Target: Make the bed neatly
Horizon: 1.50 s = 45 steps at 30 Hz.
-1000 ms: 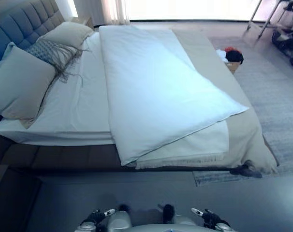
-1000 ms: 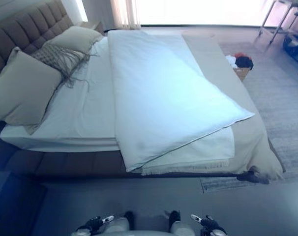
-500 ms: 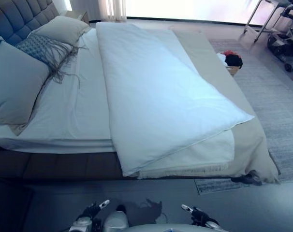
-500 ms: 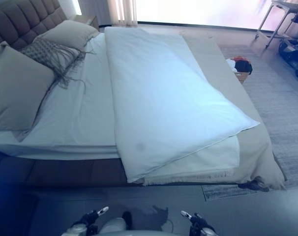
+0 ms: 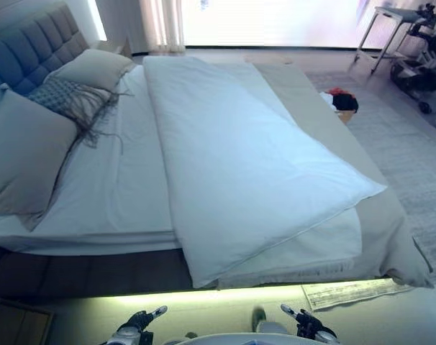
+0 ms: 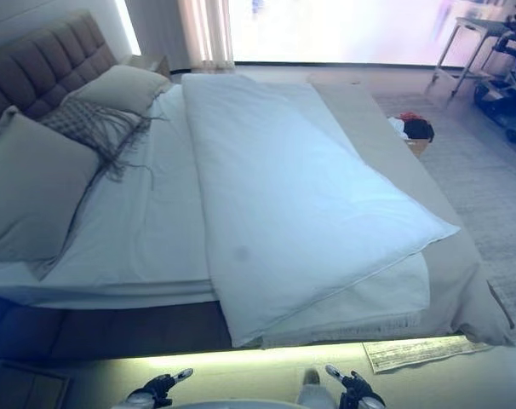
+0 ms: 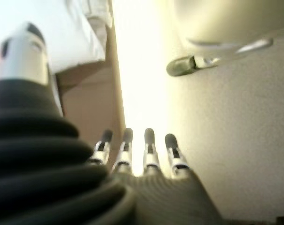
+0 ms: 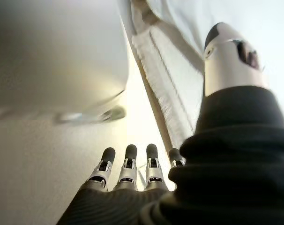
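A white duvet (image 5: 239, 158) lies skewed along the middle of the bed, its near corner hanging over the bed's side. Under it a beige blanket (image 5: 380, 215) drapes off the right end, and a white sheet (image 5: 117, 180) shows to the left. Beige pillows (image 5: 24, 151) and a grey fringed cushion (image 5: 67, 97) lean against the tufted headboard (image 5: 31, 50). My left hand (image 5: 139, 323) and right hand (image 5: 304, 325) hang low at the bottom edge, away from the bed, both open with straight fingers (image 7: 146, 145) and holding nothing.
A basket with red and black clothes (image 5: 339, 102) stands off the right end of the bed on a grey rug (image 5: 412, 158). A metal frame and wheeled gear (image 5: 412, 43) stand at the back right. A corner of the rug shows by the bed's near corner.
The camera has moved, so the bed sits lower and nearer in the picture. The floor by the bed is now lit yellow. Both hands stay low and open.
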Motion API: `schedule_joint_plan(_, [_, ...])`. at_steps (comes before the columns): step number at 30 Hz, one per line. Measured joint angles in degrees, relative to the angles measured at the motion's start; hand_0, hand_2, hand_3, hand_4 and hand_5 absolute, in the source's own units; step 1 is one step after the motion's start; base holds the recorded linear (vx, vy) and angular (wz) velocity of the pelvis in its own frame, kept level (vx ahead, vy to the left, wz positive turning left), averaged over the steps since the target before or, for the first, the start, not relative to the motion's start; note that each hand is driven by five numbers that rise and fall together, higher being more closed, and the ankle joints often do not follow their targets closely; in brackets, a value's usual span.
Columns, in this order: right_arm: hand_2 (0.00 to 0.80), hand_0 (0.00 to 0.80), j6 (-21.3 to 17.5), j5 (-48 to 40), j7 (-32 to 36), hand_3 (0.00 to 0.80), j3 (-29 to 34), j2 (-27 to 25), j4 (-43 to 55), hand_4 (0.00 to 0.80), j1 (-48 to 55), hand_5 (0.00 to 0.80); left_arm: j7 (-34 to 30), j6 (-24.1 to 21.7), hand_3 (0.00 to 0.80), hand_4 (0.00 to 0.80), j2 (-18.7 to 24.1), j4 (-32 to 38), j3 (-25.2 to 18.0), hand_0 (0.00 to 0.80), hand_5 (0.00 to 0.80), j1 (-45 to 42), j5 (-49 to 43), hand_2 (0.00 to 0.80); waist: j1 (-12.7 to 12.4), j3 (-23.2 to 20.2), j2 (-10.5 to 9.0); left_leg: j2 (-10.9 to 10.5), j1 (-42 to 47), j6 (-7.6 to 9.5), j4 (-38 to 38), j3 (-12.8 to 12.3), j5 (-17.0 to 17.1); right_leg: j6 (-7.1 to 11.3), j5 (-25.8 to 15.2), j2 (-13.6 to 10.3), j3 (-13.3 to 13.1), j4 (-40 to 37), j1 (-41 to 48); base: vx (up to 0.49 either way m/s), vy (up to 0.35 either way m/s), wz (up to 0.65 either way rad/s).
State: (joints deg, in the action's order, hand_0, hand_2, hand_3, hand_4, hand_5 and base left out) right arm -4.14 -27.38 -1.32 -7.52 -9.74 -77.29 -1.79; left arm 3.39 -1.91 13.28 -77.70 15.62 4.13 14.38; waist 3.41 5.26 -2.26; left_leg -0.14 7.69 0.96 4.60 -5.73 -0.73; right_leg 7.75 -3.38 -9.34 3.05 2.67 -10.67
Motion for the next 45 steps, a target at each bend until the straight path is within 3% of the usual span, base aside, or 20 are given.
schedule_joint_plan(1, [0.000,0.000,0.44,0.86,-0.50,0.000,-0.02,0.31,0.07,0.000,0.69,0.000,0.03,-0.10,0.000,0.000,0.07,0.58,-0.15,0.000,0.000,-0.77,0.11,0.000,0.37,-0.15,-0.98,0.15,1.00,-1.49,-0.80,0.63,-1.00,-0.41,0.32,0.11,-0.13,2.47,0.71,0.191,-0.128,0.66])
schedule_joint_plan(2, [0.000,0.000,0.67,1.45,-0.64,0.000,0.03,0.30,0.16,0.000,1.36,0.000,0.10,-0.14,0.000,0.000,0.73,0.87,0.11,0.000,0.000,-1.05,0.09,0.000,0.24,-0.38,-2.01,0.39,1.77,-3.10,-2.20,1.37,-2.32,-2.70,-1.72,0.45,-0.69,3.48,1.48,0.121,-0.084,0.54])
schedule_joint_plan(4, [0.000,0.000,0.67,1.37,-1.51,0.000,0.02,-1.10,0.71,0.000,0.89,0.000,-0.19,-0.63,0.000,0.000,-0.18,1.14,0.12,0.000,0.000,-1.46,0.14,0.000,-0.22,-0.48,0.19,3.89,1.86,-4.75,-4.67,0.60,-4.14,-4.96,-1.78,3.10,0.73,3.24,3.02,0.197,-0.088,0.25])
schedule_joint_plan(6, [0.000,0.000,0.51,1.34,-1.76,0.000,0.12,-2.45,0.98,0.000,-0.40,0.000,-0.62,-1.34,0.000,0.000,-1.45,1.35,0.09,0.000,0.000,-1.45,0.00,0.000,-1.20,-0.48,1.79,5.95,2.04,-5.30,-5.97,-0.67,-4.65,-6.44,-1.70,5.04,2.00,1.83,4.55,0.201,-0.040,0.12])
schedule_joint_plan(11, [0.000,0.000,-1.03,0.69,-2.18,0.000,0.15,-3.83,3.33,0.000,-2.57,0.000,-0.66,-1.38,0.000,0.000,-1.53,1.81,0.09,0.000,0.000,-1.31,-0.08,0.000,-1.31,-0.51,2.51,7.87,3.63,-5.93,-5.79,-0.62,-4.75,-7.82,-0.89,7.15,2.92,0.67,6.74,0.151,0.002,0.03])
schedule_joint_plan(12, [0.000,0.000,-1.30,0.69,-2.11,0.000,0.16,-3.86,3.51,0.000,-2.72,0.000,-0.66,-1.35,0.000,0.000,-1.53,1.68,0.08,0.000,0.000,-1.26,-0.08,0.000,-1.40,-0.41,2.60,7.98,3.59,-6.37,-6.32,-0.43,-4.91,-7.82,-0.87,7.23,3.10,0.55,6.99,0.063,0.065,0.18])
schedule_joint_plan(13, [0.000,0.000,-1.40,0.67,-1.84,0.000,0.16,-3.55,3.51,0.000,-2.77,0.000,-0.67,-1.44,0.000,0.000,-1.05,0.98,0.05,0.000,0.000,-0.90,-0.07,0.000,-1.55,0.52,1.67,7.32,1.65,-7.52,-11.05,1.01,-5.29,-7.78,-0.88,6.54,2.82,-0.52,8.16,0.102,0.182,0.22])
schedule_joint_plan(14, [0.000,0.000,-1.42,0.67,-1.68,0.000,0.09,-3.05,3.44,0.000,-2.58,0.000,-0.62,-1.61,0.000,0.000,-0.05,0.95,-0.02,0.000,0.000,0.02,-0.06,0.000,-1.89,1.19,-0.25,5.57,-1.76,-7.50,-18.70,3.13,-5.27,-7.78,-0.93,4.89,2.12,-1.85,9.44,0.091,0.205,0.07])
schedule_joint_plan(15, [0.000,0.000,-1.51,0.66,-1.75,0.000,-0.22,-3.14,3.43,0.000,-2.54,0.000,-0.59,-1.96,0.000,0.000,0.30,1.00,-0.14,0.000,0.000,-0.22,-0.06,0.000,-2.99,1.12,-0.89,4.77,-4.71,-7.54,-23.14,4.93,-5.86,-7.80,-0.96,3.68,1.91,-2.32,10.08,0.068,0.204,-0.14])
schedule_joint_plan(17, [0.000,0.000,-2.62,-0.70,-2.29,0.000,-1.93,-4.12,3.88,0.000,-2.83,0.000,-0.93,-1.97,0.000,0.000,-0.04,1.16,0.30,0.000,0.000,-0.82,-0.26,0.000,-2.88,1.01,1.10,6.95,-5.98,-6.71,-18.39,2.22,-5.59,-7.36,-1.11,3.51,3.82,-1.33,8.96,-0.016,0.124,-0.25])
schedule_joint_plan(19, [0.000,0.000,-3.33,-1.62,-2.98,0.000,-2.47,-4.55,5.42,0.000,-2.97,0.000,-1.19,-1.29,0.000,0.000,-0.69,1.03,0.63,0.000,0.000,-1.00,-2.64,0.000,-3.13,1.69,3.20,7.92,-8.40,-6.86,-17.76,2.49,-6.32,-5.74,-1.51,3.46,4.18,1.75,6.47,-0.052,0.101,-0.33])
schedule_joint_plan(21, [0.000,0.000,-3.43,-4.44,-2.86,0.000,-2.56,-3.74,4.72,0.000,-2.37,0.000,-1.11,-1.14,0.000,0.000,-0.70,1.14,1.05,0.000,0.000,-1.38,-3.45,0.000,-4.17,1.49,3.41,7.69,-9.15,-5.57,-15.75,1.50,-5.74,-3.01,0.25,2.36,4.32,2.30,5.71,-0.017,0.034,-0.01])
schedule_joint_plan(23, [0.000,0.000,-3.50,-7.29,-2.60,0.000,-1.84,-2.81,4.42,0.000,-2.46,0.000,-1.06,-1.15,0.000,0.000,0.70,1.57,1.09,0.000,0.000,-1.39,-3.63,0.000,-4.29,1.13,1.10,6.47,-7.49,-4.81,-10.89,0.97,-3.60,-3.08,1.62,-0.15,5.58,4.87,5.96,-0.005,0.011,0.25])
schedule_joint_plan(24, [0.000,0.000,-3.62,-8.91,-2.22,0.000,-1.80,-2.43,4.54,0.000,-3.03,0.000,-1.02,-1.06,0.000,0.000,1.92,1.42,1.00,0.000,0.000,-2.24,-3.64,0.000,-4.58,0.88,-0.88,5.17,-6.12,-6.25,-8.72,0.71,-0.60,-1.05,1.49,-1.69,5.56,2.90,7.79,-0.008,-0.007,-0.09])
schedule_joint_plan(26, [0.000,0.000,-4.05,-11.52,-1.48,0.000,-1.73,-2.14,4.96,0.000,-4.78,0.000,-0.67,-0.98,0.000,0.000,2.89,0.98,0.04,0.000,0.000,-3.26,-3.62,0.000,-5.89,1.06,-0.39,6.09,-4.82,-6.18,-7.49,0.08,-0.90,-1.67,0.41,-0.97,5.60,0.08,9.58,0.029,0.005,-0.28])
schedule_joint_plan(33, [0.000,0.000,-3.53,-22.92,3.40,0.000,2.75,-2.53,8.70,0.000,-7.01,0.000,-0.51,-1.33,0.000,0.000,2.74,2.38,-0.46,0.000,0.000,-4.49,-3.52,0.000,-5.98,-0.08,1.90,6.41,-0.08,-6.55,-3.04,-0.25,-0.23,-1.83,-0.53,-0.02,6.70,-4.49,14.98,0.077,0.008,0.02])
schedule_joint_plan(36, [0.000,0.000,-2.24,-26.83,5.00,0.000,4.86,-3.12,11.80,0.000,-7.10,0.000,-0.63,-1.69,0.000,0.000,2.64,2.39,-1.10,0.000,0.000,-5.00,-3.57,0.000,-5.94,-0.87,1.76,6.64,0.90,-7.22,-1.94,-0.31,0.20,-1.51,-0.83,0.36,6.99,-5.76,16.13,0.058,-0.002,0.02])
schedule_joint_plan(41, [0.000,0.000,3.56,-33.61,7.50,0.000,8.16,-7.87,12.26,0.000,-10.37,0.000,-1.62,-3.04,0.000,0.000,2.80,2.25,-1.10,0.000,0.000,-5.34,-3.62,0.000,-6.00,-0.86,1.21,6.61,1.40,-7.33,-0.97,-0.41,0.25,-1.47,-0.81,0.38,7.03,-6.33,16.44,-0.025,-0.027,0.00])
schedule_joint_plan(45, [0.000,0.000,5.24,-36.43,6.35,0.000,8.83,-12.10,10.47,0.000,-17.68,0.000,-3.20,-4.32,0.000,0.000,3.72,2.27,0.72,0.000,0.000,-1.92,-3.47,0.000,-5.97,1.13,0.92,6.68,-4.66,-7.44,-4.26,0.19,0.35,-1.70,-1.03,0.10,7.09,-4.06,11.10,-0.306,-0.050,0.05])
